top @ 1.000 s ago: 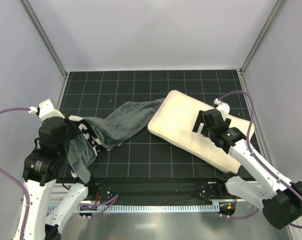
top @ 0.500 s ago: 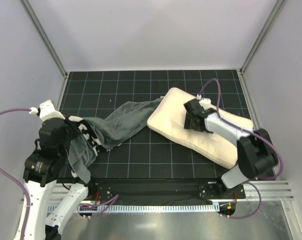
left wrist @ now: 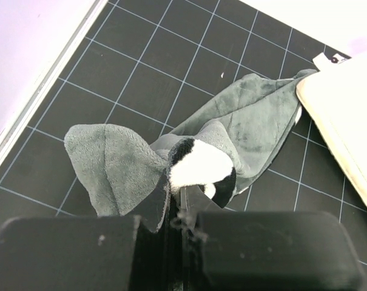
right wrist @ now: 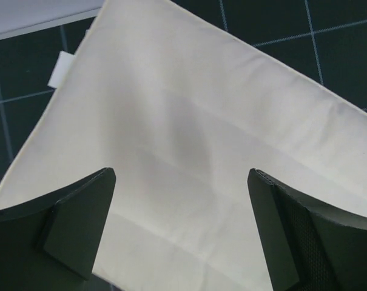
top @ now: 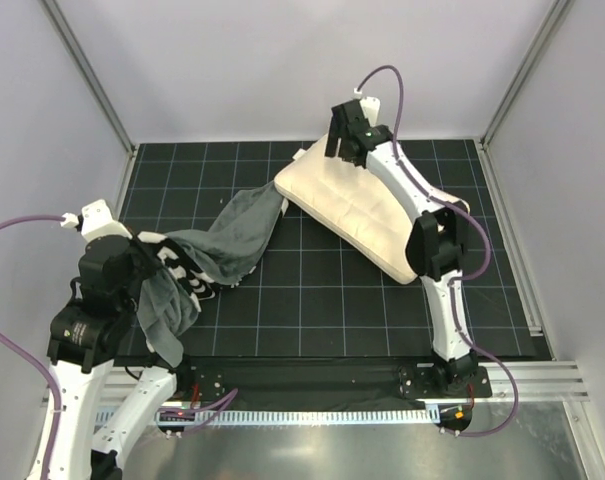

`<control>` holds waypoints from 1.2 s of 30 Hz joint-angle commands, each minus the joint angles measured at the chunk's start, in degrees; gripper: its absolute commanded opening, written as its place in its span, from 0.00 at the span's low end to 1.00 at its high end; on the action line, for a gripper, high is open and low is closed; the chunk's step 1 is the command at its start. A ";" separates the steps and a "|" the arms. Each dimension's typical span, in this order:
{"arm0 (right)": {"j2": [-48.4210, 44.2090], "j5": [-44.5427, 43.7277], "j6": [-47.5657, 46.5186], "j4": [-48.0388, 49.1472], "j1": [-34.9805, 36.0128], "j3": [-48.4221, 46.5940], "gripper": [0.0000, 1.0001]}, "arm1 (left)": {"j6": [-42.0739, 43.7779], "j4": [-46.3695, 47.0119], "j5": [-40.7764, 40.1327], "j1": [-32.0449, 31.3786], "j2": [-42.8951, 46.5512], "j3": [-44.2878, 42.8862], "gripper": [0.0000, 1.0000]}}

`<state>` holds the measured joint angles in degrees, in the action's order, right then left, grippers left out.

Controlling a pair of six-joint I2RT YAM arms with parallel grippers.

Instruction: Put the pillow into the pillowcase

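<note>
The cream pillow lies slantwise on the black grid mat, its far corner near the back wall. The pillowcase, grey plush with zebra stripes, trails from the pillow's left edge to my left gripper. That gripper is shut on a bunched zebra-and-grey edge of the pillowcase and holds it above the mat; its jaws are pressed together on the fabric. The pillow's corner shows at the right of the left wrist view. My right gripper is open, stretched far out over the pillow's far corner, fingers spread wide, nothing between them.
The black grid mat ends at grey walls left, right and back. A small white tag sticks out of the pillow's edge. A purple cable loops above the right wrist. The arm bases and a metal rail stand at the near edge.
My right arm has stretched from the near right to the far middle. The pillow has shifted back and left with it. The pillowcase's far end has moved back too. My left arm stayed put.
</note>
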<state>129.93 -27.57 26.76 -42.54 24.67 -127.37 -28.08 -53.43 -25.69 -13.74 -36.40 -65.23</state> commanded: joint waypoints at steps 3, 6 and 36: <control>-21.85 15.49 -5.23 8.21 2.21 15.91 1.00 | -1.01 3.51 1.43 0.29 0.81 -0.16 0.00; -32.50 26.73 -3.49 20.28 5.30 34.08 1.00 | -1.54 3.16 2.75 0.20 0.81 -0.68 0.00; -6.89 9.13 34.76 49.50 18.75 40.46 0.76 | -0.40 -2.90 -0.67 0.29 5.73 -6.66 0.02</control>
<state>123.13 -13.74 58.67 4.71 42.96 -82.48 -29.52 -57.41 -24.64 -13.74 -32.21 -67.83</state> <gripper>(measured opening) 0.775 0.033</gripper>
